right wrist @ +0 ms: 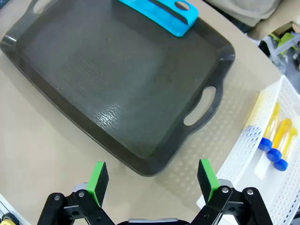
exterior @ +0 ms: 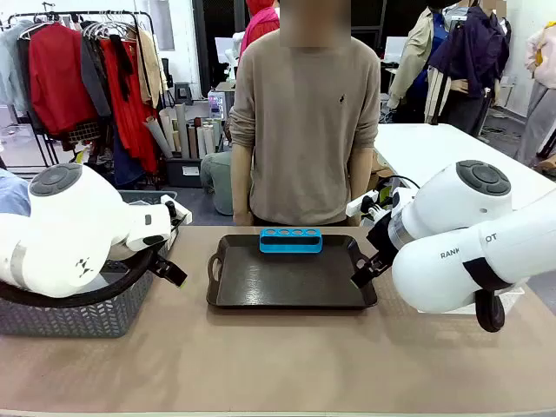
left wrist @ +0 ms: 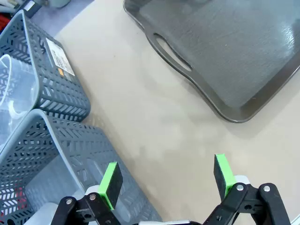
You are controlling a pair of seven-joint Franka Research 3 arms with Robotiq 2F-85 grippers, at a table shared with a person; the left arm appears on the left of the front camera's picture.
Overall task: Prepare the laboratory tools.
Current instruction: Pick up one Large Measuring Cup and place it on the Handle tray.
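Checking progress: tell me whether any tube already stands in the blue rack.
No, the blue rack on the tray shows four empty holes.

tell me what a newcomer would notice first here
A dark rectangular handled tray sits mid-table, with a bright blue four-hole plastic rack at its far edge. The left gripper and right gripper flank it, both open. Amber-yellow blue-capped tubes lie in a white perforated basket right of the tray.

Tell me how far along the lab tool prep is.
Barely begun. Done: the blue rack sits on the dark tray, its holes apparently empty. In hand: nothing; the left gripper and right gripper are both open and empty. To do: the blue-capped yellow tubes lie in the white bin, and the clear beaker sits in a grey basket.
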